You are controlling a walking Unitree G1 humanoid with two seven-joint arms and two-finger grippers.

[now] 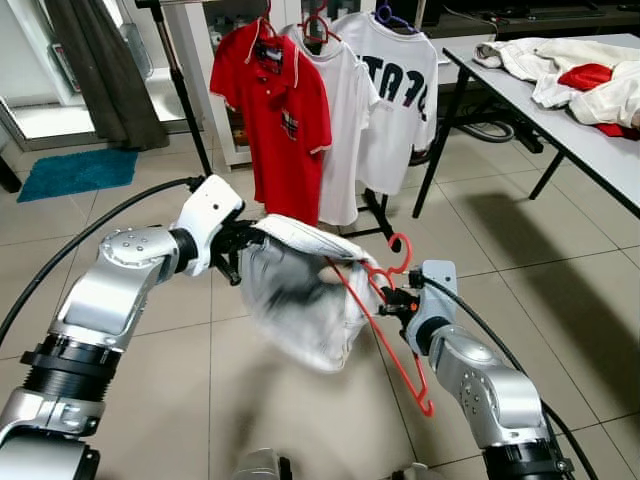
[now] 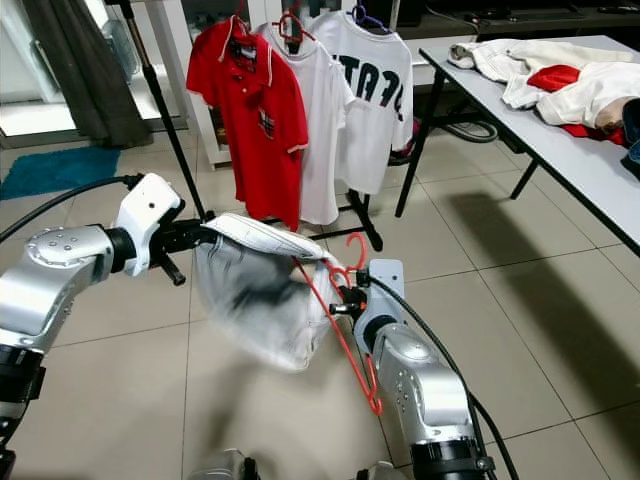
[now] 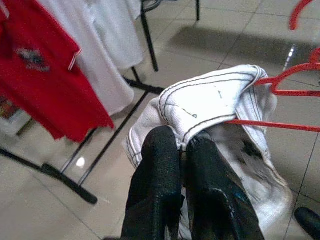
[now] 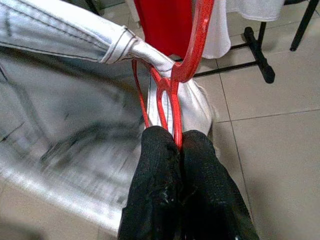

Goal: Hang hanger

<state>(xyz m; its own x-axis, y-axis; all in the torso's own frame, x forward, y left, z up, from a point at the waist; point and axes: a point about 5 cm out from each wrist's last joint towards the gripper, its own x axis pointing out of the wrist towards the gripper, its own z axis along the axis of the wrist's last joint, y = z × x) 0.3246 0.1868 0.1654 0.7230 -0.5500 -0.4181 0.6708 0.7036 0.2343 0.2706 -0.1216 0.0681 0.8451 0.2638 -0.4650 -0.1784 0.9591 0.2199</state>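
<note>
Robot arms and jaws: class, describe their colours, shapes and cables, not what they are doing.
Both arms are brushed silver with rounded joint housings and black ribbed collars. The left arm has a white wrist block; the right arm a grey one. A black cable loops along each. The jaws are two long, rounded matte-black fingers.

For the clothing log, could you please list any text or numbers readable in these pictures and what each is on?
Large black characters on the white jersey on the rack: folds break them up, not readable.
Chest badge on the red polo shirt: too small to read.
Nothing else carries text.
</note>
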